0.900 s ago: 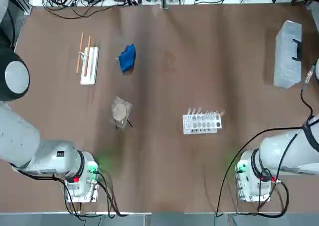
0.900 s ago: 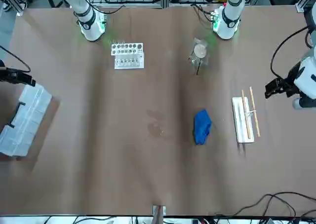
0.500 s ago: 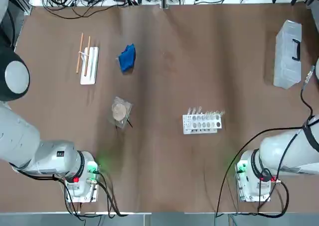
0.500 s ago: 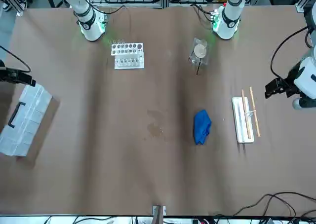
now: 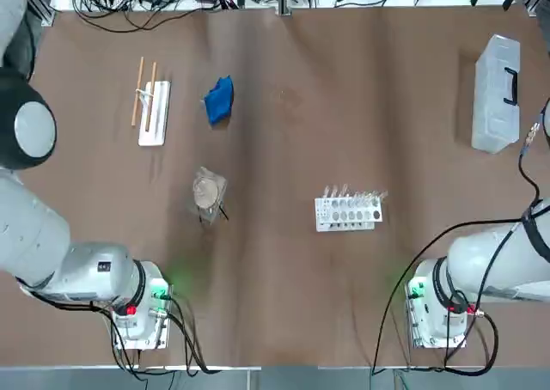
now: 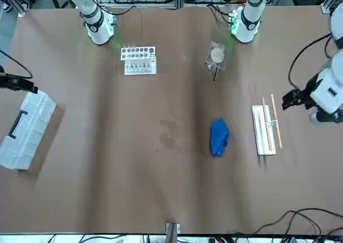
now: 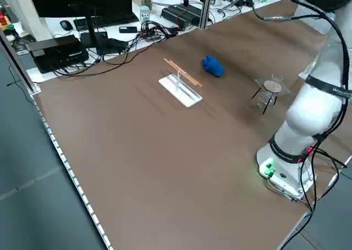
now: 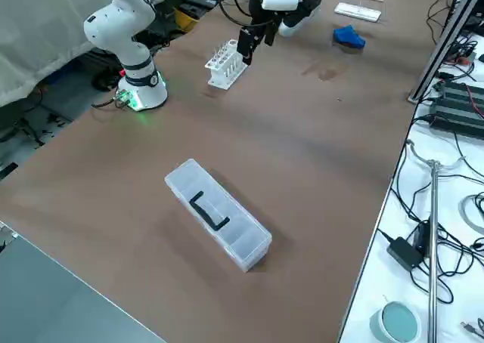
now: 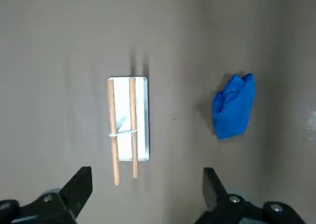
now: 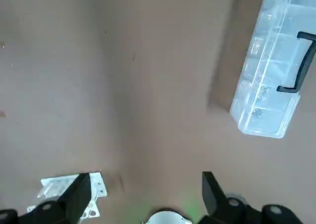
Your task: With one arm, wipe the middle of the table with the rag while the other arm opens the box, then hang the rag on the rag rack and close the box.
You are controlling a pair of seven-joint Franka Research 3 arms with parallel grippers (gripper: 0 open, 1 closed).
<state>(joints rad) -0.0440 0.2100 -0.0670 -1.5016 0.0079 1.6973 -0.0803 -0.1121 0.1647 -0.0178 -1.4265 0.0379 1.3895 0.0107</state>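
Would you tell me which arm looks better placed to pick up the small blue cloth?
Probably the left. The left gripper hangs open high above the white rack with wooden rods, with the small blue cloth just beside it. The right gripper hangs open over the far side, near the clear plastic box.

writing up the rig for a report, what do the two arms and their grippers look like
Both arms are glossy white with rounded segments. The left base and right base show green lights and trailing black cables. The left gripper and right gripper have black angular fingers.
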